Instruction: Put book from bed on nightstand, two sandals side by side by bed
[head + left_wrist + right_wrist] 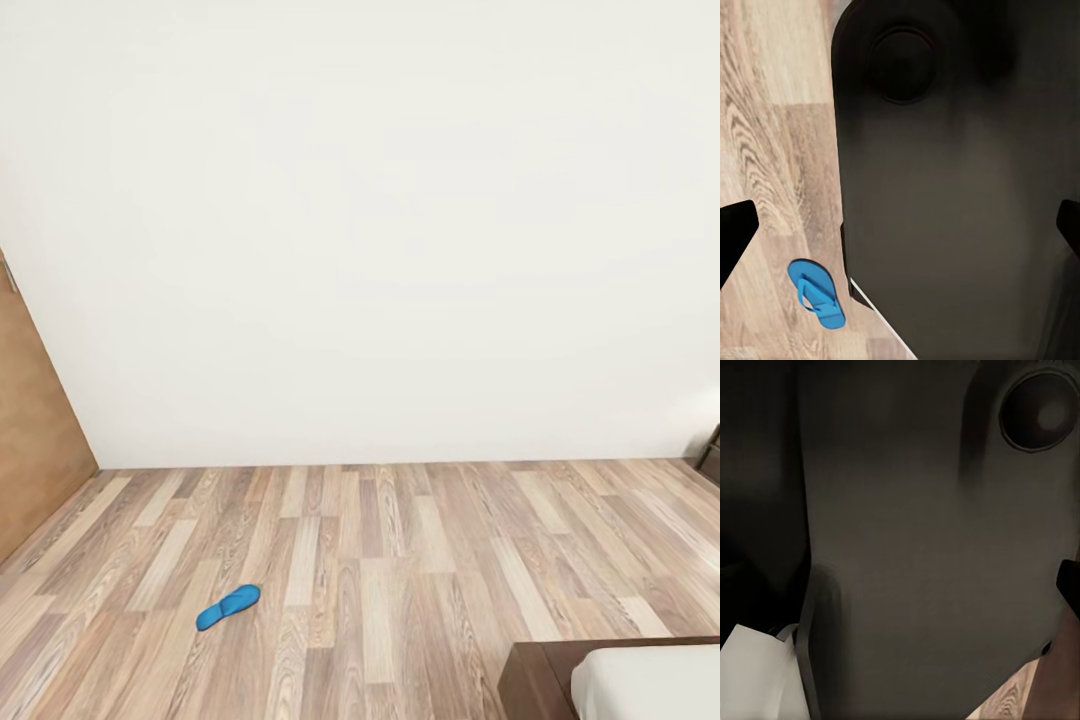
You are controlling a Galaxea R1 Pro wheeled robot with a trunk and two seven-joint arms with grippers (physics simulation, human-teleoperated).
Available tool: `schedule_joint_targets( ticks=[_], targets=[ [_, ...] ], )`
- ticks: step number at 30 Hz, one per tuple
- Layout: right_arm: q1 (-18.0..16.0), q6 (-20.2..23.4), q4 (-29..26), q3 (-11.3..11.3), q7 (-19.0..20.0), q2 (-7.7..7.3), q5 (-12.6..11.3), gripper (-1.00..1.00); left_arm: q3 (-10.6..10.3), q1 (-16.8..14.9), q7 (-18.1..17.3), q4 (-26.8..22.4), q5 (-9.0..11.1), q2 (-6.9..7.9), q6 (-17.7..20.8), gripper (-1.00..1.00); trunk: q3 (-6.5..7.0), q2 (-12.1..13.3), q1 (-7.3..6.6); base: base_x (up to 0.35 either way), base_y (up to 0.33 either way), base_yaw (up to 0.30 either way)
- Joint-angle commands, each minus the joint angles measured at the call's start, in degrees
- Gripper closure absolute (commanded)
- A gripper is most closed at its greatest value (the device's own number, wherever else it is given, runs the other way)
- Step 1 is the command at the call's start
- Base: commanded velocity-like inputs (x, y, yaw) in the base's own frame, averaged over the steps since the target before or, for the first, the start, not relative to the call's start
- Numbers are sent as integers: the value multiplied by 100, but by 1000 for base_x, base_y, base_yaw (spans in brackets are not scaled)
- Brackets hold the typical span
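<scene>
1. In the head view we face a plain white wall (380,220) of the bedroom, with the wood-plank floor (400,560) spread out below it. A brown wood panel (30,440) runs along the left edge. One blue sandal (228,606) lies flat on the floor at lower left, alone, well apart from the bed. At the lower right corner we see a corner of the bed (640,680): pale mattress on a dark brown frame. A small dark piece of furniture (710,455) pokes in at the right edge by the wall; we cannot tell what it is.

2. In the left wrist view a large dark part of the robot's body (952,187) blocks most of the picture. Beside it we see plank floor and a blue sandal (816,294) lying strap side up on the boards. The two dark fingertips (735,232) of the left gripper (900,236) show at opposite edges, spread wide with nothing between them, so it is released.

3. In the right wrist view the same dark body (915,532) covers nearly everything. A pale white patch (754,675) sits in one corner and a strip of floor (1012,697) in another. One dark fingertip (1070,585) shows at the edge; we cannot tell whether the right gripper is released or clenched.
</scene>
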Motion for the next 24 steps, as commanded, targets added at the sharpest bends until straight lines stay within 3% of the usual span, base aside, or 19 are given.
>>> schedule_joint_targets(
  ticks=[1, 24],
  targets=[
    [2, -5, -7, 0, 8, 0, 8, -100, -2, -2, 1, 2, -3, 0, -12, -100, -4, -2, 2, 179, 0, 0],
    [2, -5, -7, 0, 8, 1, 9, -100, -1, -2, 1, 2, -3, 0, -12, -100, -4, -2, 2, 179, 0, 0]
  ],
)
